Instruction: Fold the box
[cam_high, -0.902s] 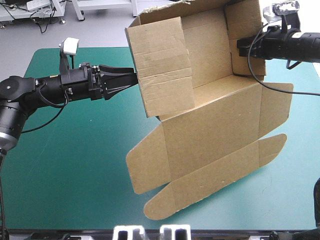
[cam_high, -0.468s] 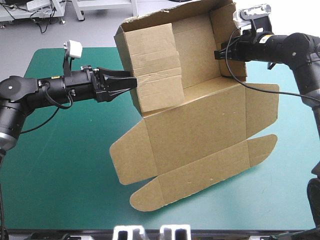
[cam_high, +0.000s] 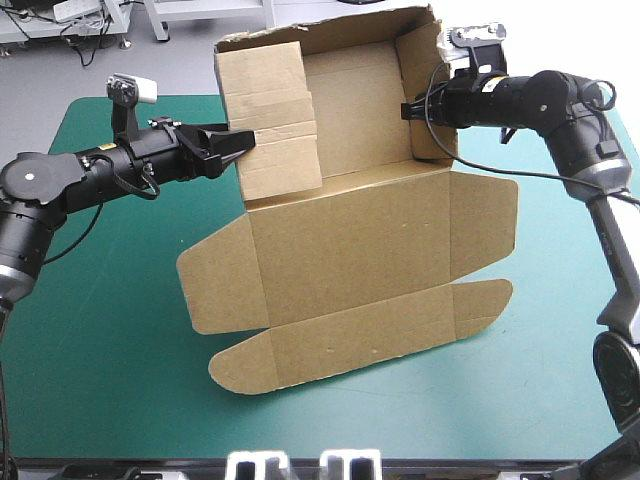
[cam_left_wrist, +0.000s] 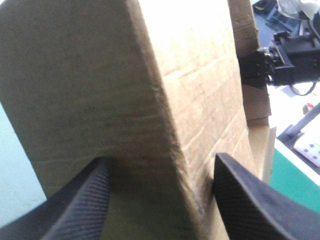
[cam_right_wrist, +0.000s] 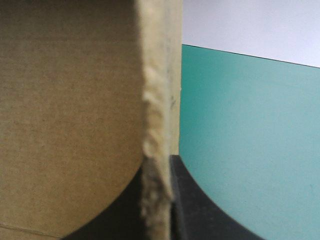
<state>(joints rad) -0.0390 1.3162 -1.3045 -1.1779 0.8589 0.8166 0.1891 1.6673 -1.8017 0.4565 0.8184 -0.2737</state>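
Note:
The brown box (cam_high: 350, 250) stands half raised in the middle of the table. Its tray part tilts up at the back, and the lid with its rounded flaps (cam_high: 340, 345) lies toward the front edge. My left gripper (cam_high: 238, 143) is at the doubled left wall (cam_high: 275, 150). In the left wrist view that wall (cam_left_wrist: 125, 90) fills the gap between the wide-apart black fingers (cam_left_wrist: 85, 200) of the left gripper (cam_left_wrist: 161, 159). My right gripper (cam_high: 408, 108) is shut on the right wall (cam_high: 425, 90), whose edge (cam_right_wrist: 160, 100) runs between the nearly closed fingers of the right gripper (cam_right_wrist: 159, 167).
Teal-green cover (cam_high: 100, 330) shows on the left, and more cover (cam_high: 560, 330) to the right of the box. The lid's front flap (cam_high: 250, 370) reaches close to the table's front edge. The box's raised back wall (cam_high: 330, 25) stands over the far edge.
Both arms and the box have shifted to the left across the table. The right gripper kept its hold on the right wall, and the left gripper stayed at the left wall.

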